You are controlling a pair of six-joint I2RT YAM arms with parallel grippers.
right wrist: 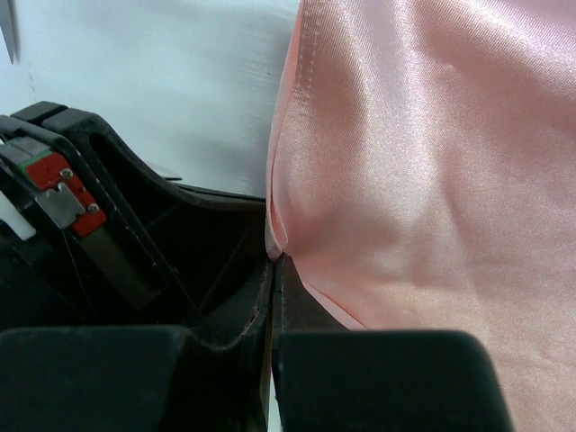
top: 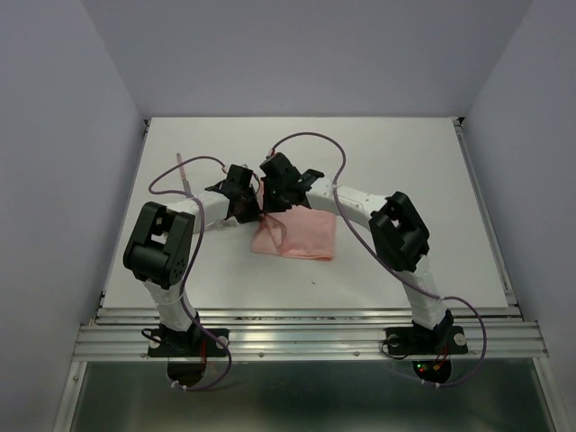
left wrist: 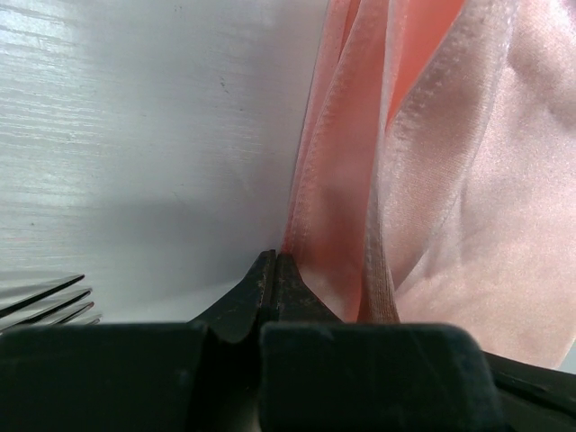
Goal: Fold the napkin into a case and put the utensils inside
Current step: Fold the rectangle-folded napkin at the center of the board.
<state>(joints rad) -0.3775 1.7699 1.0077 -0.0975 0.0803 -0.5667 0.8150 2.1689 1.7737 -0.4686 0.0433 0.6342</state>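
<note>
Top external view, with both wrist views. On the table [top: 405,180] the napkin [top: 301,236] was seen lying rumpled and layered; no case had yet been formed. At the napkin's far-left edge the left gripper [left wrist: 274,268] and right gripper [right wrist: 273,268] were closed side by side, each pinching the hem. The utensils [top: 183,175] were laid left of the napkin, apart from it, fork tines [left wrist: 45,301] nearest.

Judged risks: thin cloth slipped from either pinch; the fold skewed by uneven pulling; the utensils swept aside. No legible writing was found.
</note>
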